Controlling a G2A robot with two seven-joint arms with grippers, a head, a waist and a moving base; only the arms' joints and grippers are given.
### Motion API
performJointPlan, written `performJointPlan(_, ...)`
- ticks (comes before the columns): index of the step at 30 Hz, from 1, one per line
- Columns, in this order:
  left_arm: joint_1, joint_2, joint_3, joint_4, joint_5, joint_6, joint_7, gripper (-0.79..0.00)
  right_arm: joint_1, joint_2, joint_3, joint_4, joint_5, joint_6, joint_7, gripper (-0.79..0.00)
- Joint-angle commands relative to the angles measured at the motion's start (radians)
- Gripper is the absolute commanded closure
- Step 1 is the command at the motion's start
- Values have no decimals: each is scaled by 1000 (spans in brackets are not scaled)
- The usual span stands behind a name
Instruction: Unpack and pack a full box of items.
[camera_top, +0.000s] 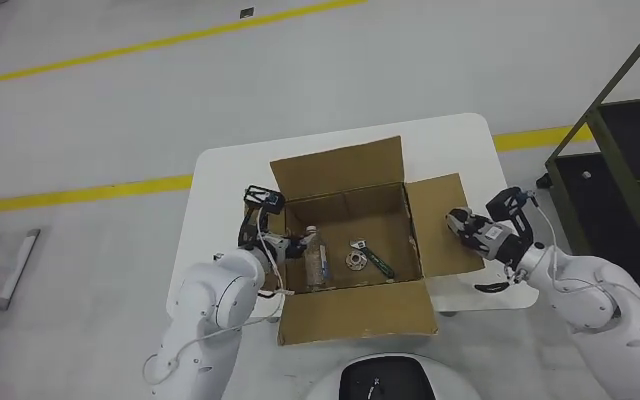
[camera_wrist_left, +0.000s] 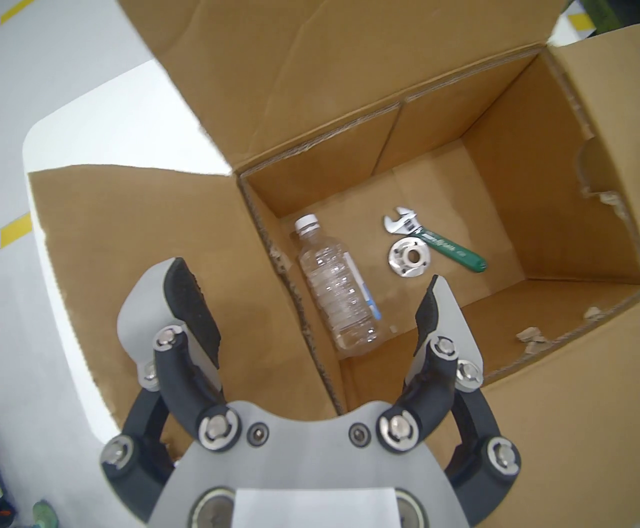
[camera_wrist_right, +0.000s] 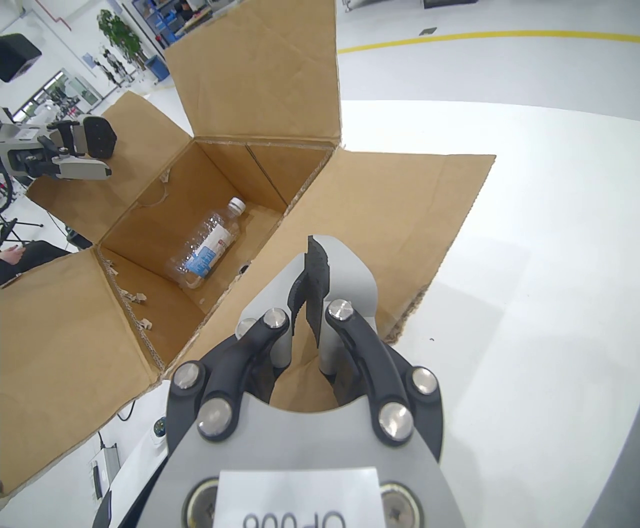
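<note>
Left fingers (camera_wrist_left: 192, 305) — spread wide, empty — hang above the left wall of the box (camera_top: 355, 312). Lower them astride the bottle (camera_wrist_left: 337, 295) lying along that wall, clear of the cardboard edge. Right fingers (camera_wrist_right: 345, 280) — pressed together, empty — sit over the right flap.

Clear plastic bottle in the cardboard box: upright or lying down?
Lying down. The clear plastic bottle rests on its side on the floor of the brown cardboard box, its full length visible from cap to base.
</note>
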Motion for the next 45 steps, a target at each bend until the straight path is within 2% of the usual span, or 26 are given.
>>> performJointPlan(1,-10,-4,27,-18,-59,-23,14,-785,-16,1,22,-30,-2,-19,-55,0)
performJointPlan(3,-28,-9,65,-30,-103,-43,17,-785,-35,2,48,-67,-23,-44,-121,0)
performJointPlan(8,-92,-26,179,15,-178,-50,24,-785,-91,4,107,-133,-128,-91,-277,0)
performJointPlan(12,-97,-27,186,20,-180,-50,24,-785,-138,0,136,-150,-170,-69,-398,0)
performJointPlan(23,-94,-27,186,25,-179,-47,27,-785,-142,-1,137,-151,-163,-67,-411,0)
performJointPlan(26,-99,-29,206,46,-130,5,13,-785,-144,-1,149,-171,-222,-37,-417,0)
performJointPlan(30,-154,-37,282,100,-56,28,-97,-785,-167,-3,178,-210,-324,15,-478,0)
performJointPlan(35,-243,-66,381,239,10,203,-203,-785,-202,-5,183,-232,-478,71,-564,0)
performJointPlan(39,-318,-97,437,397,41,343,-214,-785,-227,-7,179,-236,-574,104,-607,0)
performJointPlan(45,-318,-97,437,397,41,343,-214,-785,-234,-8,175,-234,-578,109,-617,0)
